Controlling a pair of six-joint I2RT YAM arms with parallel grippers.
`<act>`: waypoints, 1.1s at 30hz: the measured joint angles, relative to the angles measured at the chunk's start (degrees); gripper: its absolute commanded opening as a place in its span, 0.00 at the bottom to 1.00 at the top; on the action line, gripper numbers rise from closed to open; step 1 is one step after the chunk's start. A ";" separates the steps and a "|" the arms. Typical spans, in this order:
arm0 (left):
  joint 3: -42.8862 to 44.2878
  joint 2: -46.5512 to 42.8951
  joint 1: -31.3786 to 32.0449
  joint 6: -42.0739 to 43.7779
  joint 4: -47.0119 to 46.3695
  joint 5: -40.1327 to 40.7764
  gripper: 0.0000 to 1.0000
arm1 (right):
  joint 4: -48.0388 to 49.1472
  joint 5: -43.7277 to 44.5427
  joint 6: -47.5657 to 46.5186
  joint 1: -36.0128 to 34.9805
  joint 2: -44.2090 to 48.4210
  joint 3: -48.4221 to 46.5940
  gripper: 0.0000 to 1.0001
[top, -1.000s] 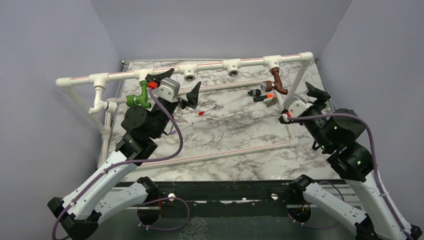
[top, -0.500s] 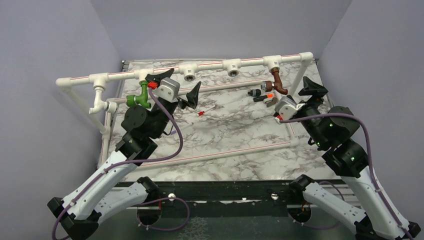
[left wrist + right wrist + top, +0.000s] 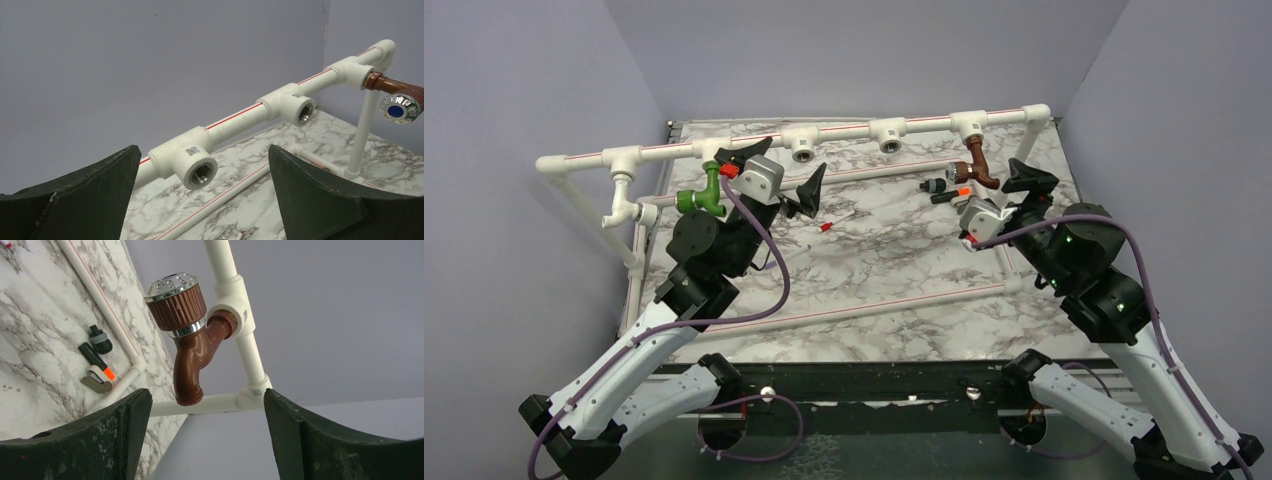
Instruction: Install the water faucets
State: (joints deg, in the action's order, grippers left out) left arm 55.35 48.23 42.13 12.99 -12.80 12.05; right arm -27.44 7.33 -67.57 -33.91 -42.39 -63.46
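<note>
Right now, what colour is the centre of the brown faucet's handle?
Blue, chrome-rimmed; the handle shows best in the left wrist view.

Nothing legible — the T-fitting (image 3: 175, 156) stamp (image 3: 192, 150) is blurred.

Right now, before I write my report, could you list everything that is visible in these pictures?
marble table: one, white-grey.
white plastic pipe frame with red stripes: one, white, on the table.
empty threaded T-fittings: two, white, middle of the top rail.
green plastic faucet: one, green, left on the top rail.
copper-brown faucet with chrome-capped knob: one, reddish-brown, in the right-end fitting.
small loose parts: three, black-grey, black-orange, beige; tabletop near the brown faucet.
small red-and-white piece: one, table centre.
left gripper: one, black, open, facing an empty fitting.
right gripper: one, black, open, facing the brown faucet.
</note>
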 measured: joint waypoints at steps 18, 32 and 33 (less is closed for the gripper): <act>0.00 0.00 0.00 0.00 0.00 -0.02 0.99 | 16.09 -0.37 -8.94 0.00 -0.35 13.53 0.87; 0.00 0.02 0.00 0.02 0.00 -0.02 0.99 | 24.87 2.67 -24.92 0.00 -1.79 14.40 0.65; 0.00 0.02 0.00 0.02 0.00 -0.02 0.99 | 24.87 2.73 -25.14 0.00 -1.86 14.40 0.62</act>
State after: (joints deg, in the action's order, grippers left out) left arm 55.35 48.25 42.13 13.02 -12.80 12.03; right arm -2.57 10.07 -92.71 -33.91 -44.25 -49.06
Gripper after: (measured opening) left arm 0.989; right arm 0.683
